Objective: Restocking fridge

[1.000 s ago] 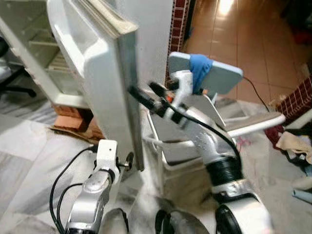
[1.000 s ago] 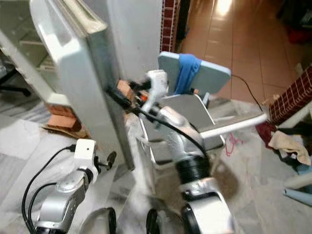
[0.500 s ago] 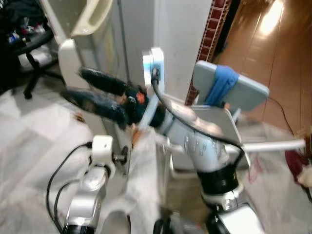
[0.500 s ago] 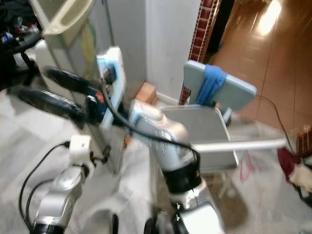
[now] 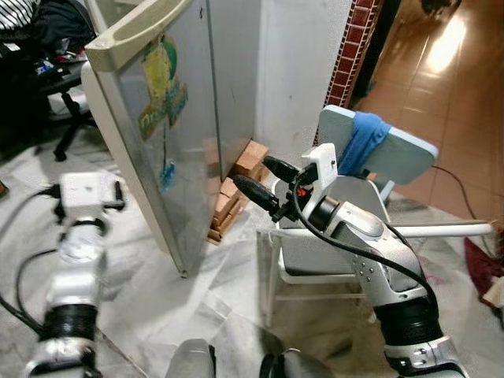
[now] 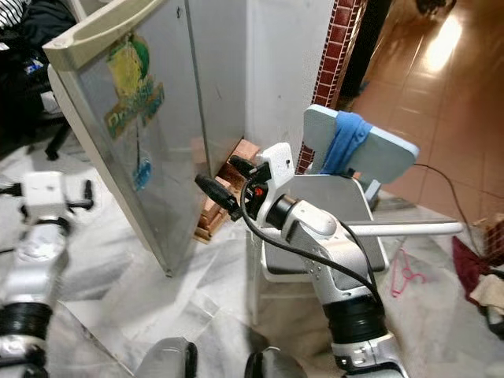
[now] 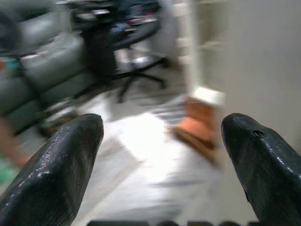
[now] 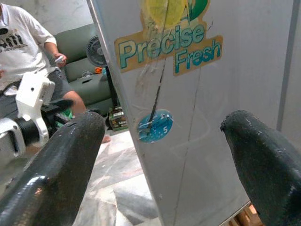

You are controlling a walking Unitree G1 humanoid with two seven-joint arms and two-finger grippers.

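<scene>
The fridge door (image 5: 169, 150) stands in the upper left of the head view, swung open, outer face toward the camera. It carries a yellow-green sticker (image 5: 161, 87) near its top and a small blue sticker (image 5: 165, 175) lower down; in the right wrist view the yellow-green one reads "Precise Fresh". The door's bottom corner sits just above the pale marble floor (image 5: 220, 276).

R gripper (image 5: 264, 183) is held at frame centre, pointing toward the door's lower right edge, near it but not touching. Its fingers are spread wide with nothing between them — the right wrist view shows both black fingertips (image 8: 56, 160) far apart, door face in the gap.

L gripper (image 7: 160, 165) is at mid left of the head view, left of the door. Its fingers are also spread, nothing held; in the left wrist view the gap shows blurred floor, an office chair (image 7: 136, 61) and the open fridge body (image 7: 244, 61).

Bricks (image 5: 236, 189) are stacked behind the door's lower edge, against the white wall (image 5: 291, 71). A plastic chair (image 5: 346, 236) stands at centre right, under the R arm, with a blue cloth (image 5: 362, 142) draped over its backrest.

A person (image 8: 23, 52) in a white T-shirt shows in the upper left of the right wrist view, beside a green sofa (image 8: 89, 70) with a small fan (image 8: 97, 51). Brown tiles (image 5: 441, 71) fill the upper right.
</scene>
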